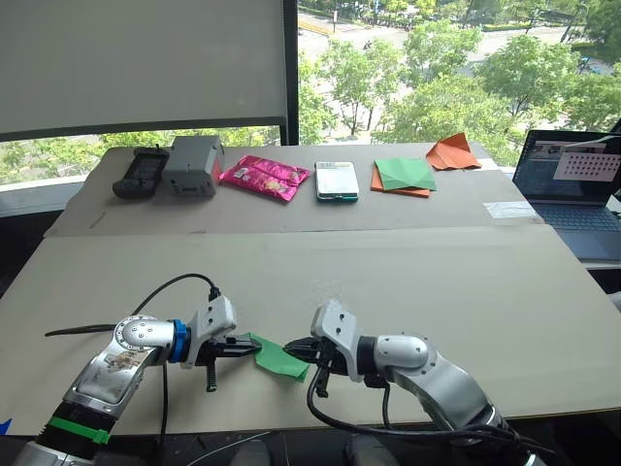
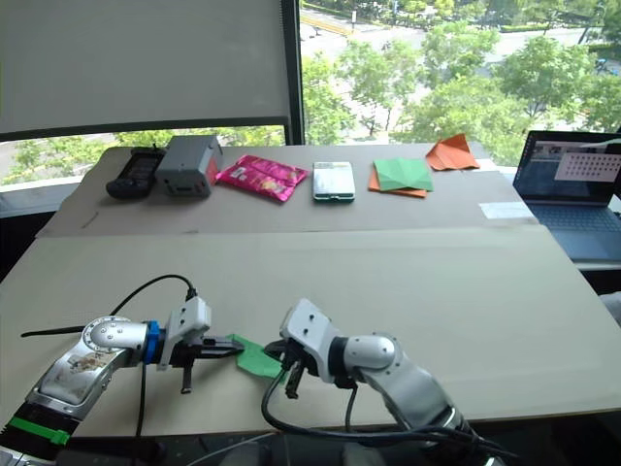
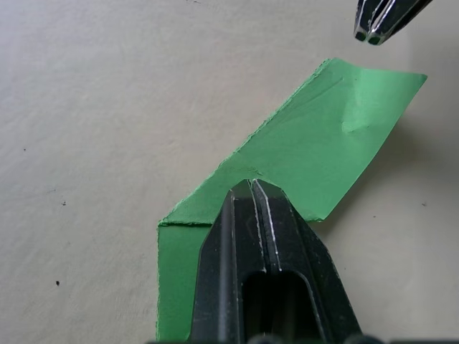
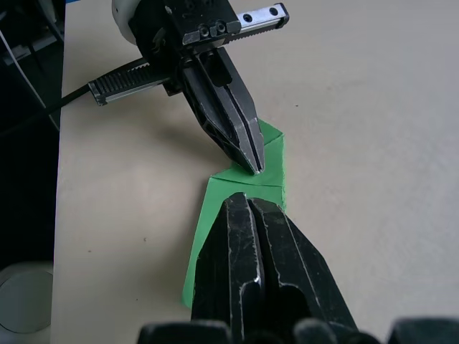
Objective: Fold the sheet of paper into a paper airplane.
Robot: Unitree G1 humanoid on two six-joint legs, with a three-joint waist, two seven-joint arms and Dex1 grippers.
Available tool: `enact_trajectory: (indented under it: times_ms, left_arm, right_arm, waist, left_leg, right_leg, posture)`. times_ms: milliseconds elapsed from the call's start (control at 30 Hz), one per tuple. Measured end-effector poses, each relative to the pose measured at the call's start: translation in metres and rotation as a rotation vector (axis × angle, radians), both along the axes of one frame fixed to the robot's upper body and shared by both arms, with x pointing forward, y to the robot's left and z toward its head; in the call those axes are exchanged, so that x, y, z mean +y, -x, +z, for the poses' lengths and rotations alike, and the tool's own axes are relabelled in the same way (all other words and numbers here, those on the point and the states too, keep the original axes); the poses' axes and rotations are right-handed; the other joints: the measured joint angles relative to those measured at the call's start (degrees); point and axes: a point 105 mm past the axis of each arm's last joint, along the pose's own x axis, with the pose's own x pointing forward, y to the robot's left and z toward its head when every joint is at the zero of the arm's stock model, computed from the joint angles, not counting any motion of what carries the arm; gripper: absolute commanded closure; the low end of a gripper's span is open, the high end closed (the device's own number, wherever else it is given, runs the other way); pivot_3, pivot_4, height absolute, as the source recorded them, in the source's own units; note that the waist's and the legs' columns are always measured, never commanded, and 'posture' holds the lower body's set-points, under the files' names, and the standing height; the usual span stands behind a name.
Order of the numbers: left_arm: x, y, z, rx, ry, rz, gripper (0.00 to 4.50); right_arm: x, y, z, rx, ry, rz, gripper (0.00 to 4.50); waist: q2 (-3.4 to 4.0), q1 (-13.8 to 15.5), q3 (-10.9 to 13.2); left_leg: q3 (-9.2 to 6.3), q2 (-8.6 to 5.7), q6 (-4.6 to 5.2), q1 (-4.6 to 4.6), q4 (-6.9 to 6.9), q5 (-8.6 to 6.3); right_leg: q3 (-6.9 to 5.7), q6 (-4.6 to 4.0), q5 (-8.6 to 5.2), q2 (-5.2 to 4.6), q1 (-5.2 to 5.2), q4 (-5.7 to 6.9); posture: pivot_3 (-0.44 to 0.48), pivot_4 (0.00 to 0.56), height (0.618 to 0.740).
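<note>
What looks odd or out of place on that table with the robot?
Little stands out. The sheet of paper between the left gripper and right gripper is folded into an uneven shape, one end lifted off the table. The far items lie orderly.

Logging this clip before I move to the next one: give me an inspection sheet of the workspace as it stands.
Surface: beige table, with a second beige table butted behind it.
Job's things: folded green sheet of paper near the front edge, between both grippers.
Clutter: back table holds a black handheld device, grey box, pink snack packet, white-and-green box, green-and-orange paper stack, orange folded paper.
Grippers: left gripper shut, tips on the paper; right gripper shut, tips over the paper, contact unclear.
Cables: black cables loop from both wrists.
Surroundings: window with a blind, trees outside; open laptop at right.
</note>
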Motion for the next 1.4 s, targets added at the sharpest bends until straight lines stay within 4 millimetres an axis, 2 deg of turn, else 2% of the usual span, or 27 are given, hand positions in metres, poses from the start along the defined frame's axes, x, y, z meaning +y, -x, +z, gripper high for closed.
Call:
enact_trajectory:
  times_ms: [100, 367, 667, 833, 1000, 1400]
  left_arm:
    - [0.000, 0.000, 0.000, 0.000, 0.000, 0.000, 4.50]
    - [-0.001, -0.001, 0.000, 0.006, 0.003, 0.005, 4.50]
    - [-0.025, -0.007, -0.003, 0.029, 0.048, -0.012, 4.50]
    - [-0.027, -0.010, -0.005, 0.004, 0.021, -0.041, 4.50]
    - [-0.024, -0.010, -0.006, -0.018, 0.001, -0.065, 4.50]
    - [0.001, -0.011, -0.005, -0.052, -0.047, -0.029, 4.50]
  right_arm:
    - [-0.005, -0.004, -0.018, 0.033, 0.057, -0.019, 4.47]
    - [-0.003, -0.004, -0.024, 0.024, 0.107, 0.021, 4.47]
    - [-0.001, -0.005, -0.024, 0.018, 0.124, 0.029, 4.47]
    - [0.001, -0.005, -0.024, 0.019, 0.129, 0.027, 4.47]
    - [0.002, -0.004, -0.025, 0.024, 0.130, 0.018, 4.47]
    - [0.003, -0.005, -0.024, 0.032, 0.139, 0.008, 4.47]
  waist:
    - [0.00, 0.0, 0.0]
    - [0.07, -0.1, 0.0]
    - [-0.01, -0.2, -0.2]
    - [0.10, -0.7, -0.3]
    - [0.07, -1.1, -0.4]
    - [0.16, -1.3, -0.6]
  left_leg:
    - [0.00, 0.00, 0.00, 0.00, 0.00, 0.00]
    - [0.00, 0.01, 0.14, 0.06, -0.01, 0.09]
    - [-0.02, 0.00, 0.16, 0.06, 0.00, 0.09]
    - [-0.03, 0.00, 0.18, 0.08, 0.00, 0.11]
    - [-0.04, 0.00, 0.18, 0.09, 0.00, 0.11]
    - [-0.04, 0.02, 0.18, 0.13, -0.04, 0.10]
  right_leg:
    - [0.00, 0.00, 0.00, 0.00, 0.00, 0.01]
    - [0.00, 0.00, 0.00, 0.01, 0.03, 0.05]
    - [0.00, 0.00, 0.00, 0.05, 0.04, 0.07]
    - [0.00, 0.00, 0.00, 0.05, 0.10, 0.07]
    - [0.00, 0.00, 0.00, 0.05, 0.10, 0.08]
    - [0.00, 0.00, 0.00, 0.05, 0.08, 0.10]
  posture:
    - [0.000, 0.150, 0.740]
    - [0.000, 0.150, 0.740]
    - [0.000, 0.150, 0.740]
    - [0.000, 0.150, 0.740]
    - [0.000, 0.150, 0.740]
    - [0.000, 0.150, 0.740]
